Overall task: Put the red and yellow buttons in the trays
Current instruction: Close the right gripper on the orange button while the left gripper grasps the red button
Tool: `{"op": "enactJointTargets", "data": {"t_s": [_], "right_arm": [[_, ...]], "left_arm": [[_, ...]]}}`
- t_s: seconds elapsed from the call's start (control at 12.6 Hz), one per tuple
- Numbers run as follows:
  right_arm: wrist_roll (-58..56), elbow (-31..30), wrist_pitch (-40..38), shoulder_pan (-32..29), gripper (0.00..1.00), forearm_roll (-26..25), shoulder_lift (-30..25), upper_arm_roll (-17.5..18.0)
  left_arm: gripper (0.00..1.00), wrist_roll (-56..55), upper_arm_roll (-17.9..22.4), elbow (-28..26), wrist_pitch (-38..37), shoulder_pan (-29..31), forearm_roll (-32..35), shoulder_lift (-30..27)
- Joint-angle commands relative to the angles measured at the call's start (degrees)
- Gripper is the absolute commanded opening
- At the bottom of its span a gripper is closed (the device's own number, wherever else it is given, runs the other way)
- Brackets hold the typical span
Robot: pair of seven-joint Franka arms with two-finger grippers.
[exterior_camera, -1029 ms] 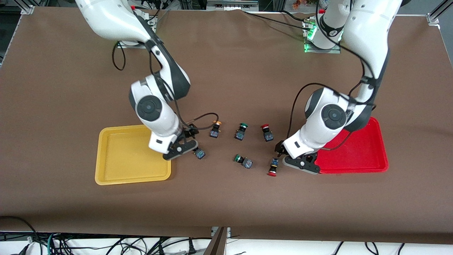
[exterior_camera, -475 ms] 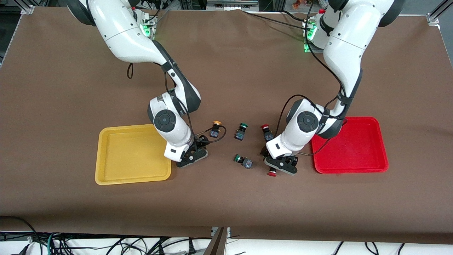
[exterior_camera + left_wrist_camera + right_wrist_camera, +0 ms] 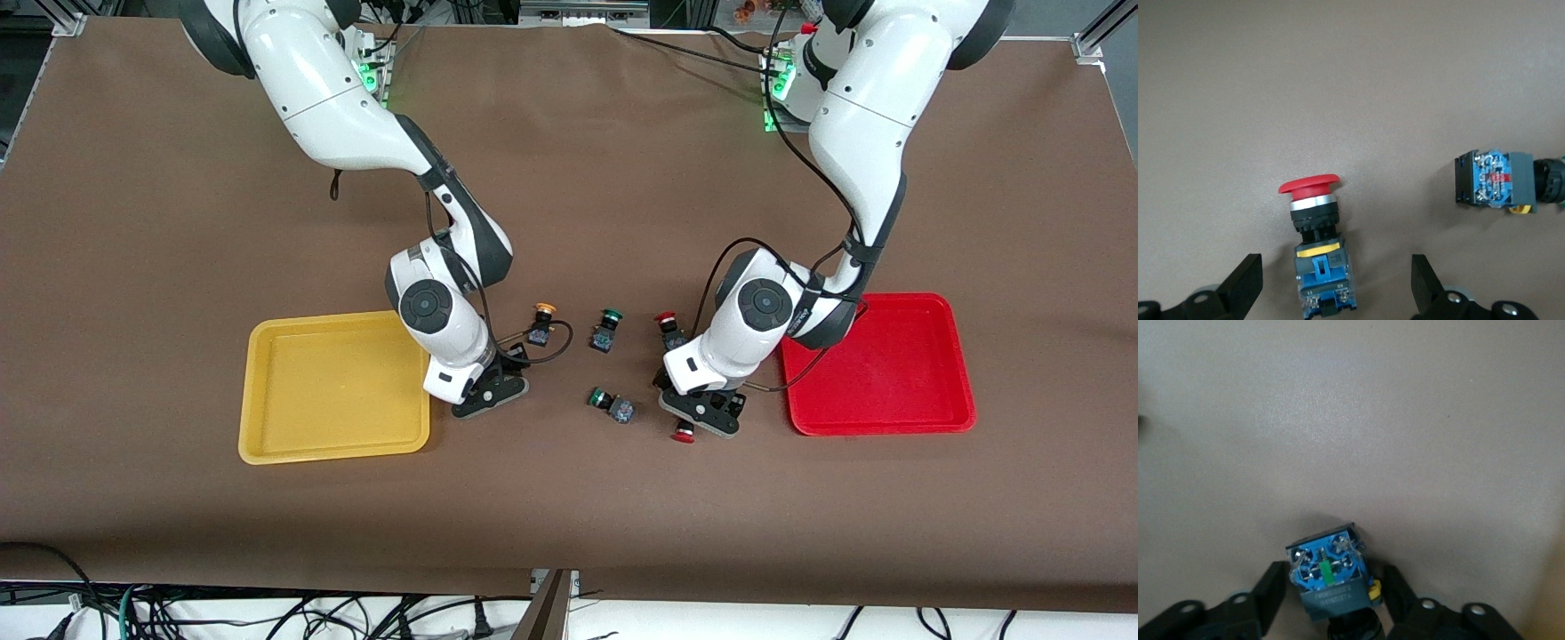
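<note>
A red button (image 3: 1317, 230) lies on its side on the table between the open fingers of my left gripper (image 3: 1336, 290); only its cap (image 3: 683, 435) shows under that gripper (image 3: 702, 413) in the front view. My right gripper (image 3: 1335, 597) is low and open around a blue-bodied button (image 3: 1328, 577) whose cap is hidden; the gripper (image 3: 489, 396) is beside the yellow tray (image 3: 329, 391). A yellow button (image 3: 540, 325) and a second red button (image 3: 669, 329) lie on their sides farther from the camera. The red tray (image 3: 889, 373) is empty.
Two green-capped buttons are between the grippers: both on their sides (image 3: 612, 405); the blue body of one also shows in the left wrist view (image 3: 1495, 179). The yellow tray is empty. Cables hang from both wrists.
Both arms have come down and toward the table's middle. My right gripper moved from the yellow tray's edge onto the blue-bodied button; my left gripper moved from the red tray's edge onto the lying red button.
</note>
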Motion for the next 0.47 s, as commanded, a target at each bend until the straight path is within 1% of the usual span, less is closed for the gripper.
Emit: {"op": "enactJointTargets", "data": {"t_s": [0.0, 0.08, 0.16, 0.32, 0.4], "right_arm": [[0.07, -0.66, -0.29, -0.04, 0.21, 0.92, -0.90, -0.17], [-0.10, -0.40, -2.82, -0.65, 0.09, 0.84, -1.95, -0.26], [-0.54, 0.21, -6.32, -1.79, 0.06, 0.84, -3.26, -0.35], [-6.13, 1.18, -13.27, -5.38, 0.06, 0.66, -6.16, -0.35], [-10.00, 1.27, -15.56, -7.49, 0.06, 0.57, -7.39, -0.52]], "left_arm": [[0.42, 1.25, 0.50, 1.21, 0.13, -0.37, 1.00, 1.27], [0.20, 1.25, 0.50, 1.21, 0.13, -0.37, 1.00, 1.10], [0.00, 1.25, 0.50, 1.21, 0.04, -0.20, 1.00, 0.92], [0.00, 1.07, 0.41, 1.21, -0.40, 0.59, 1.00, -0.56], [0.00, 0.99, 0.41, 0.69, -2.14, 1.29, 1.00, -3.10]]}}
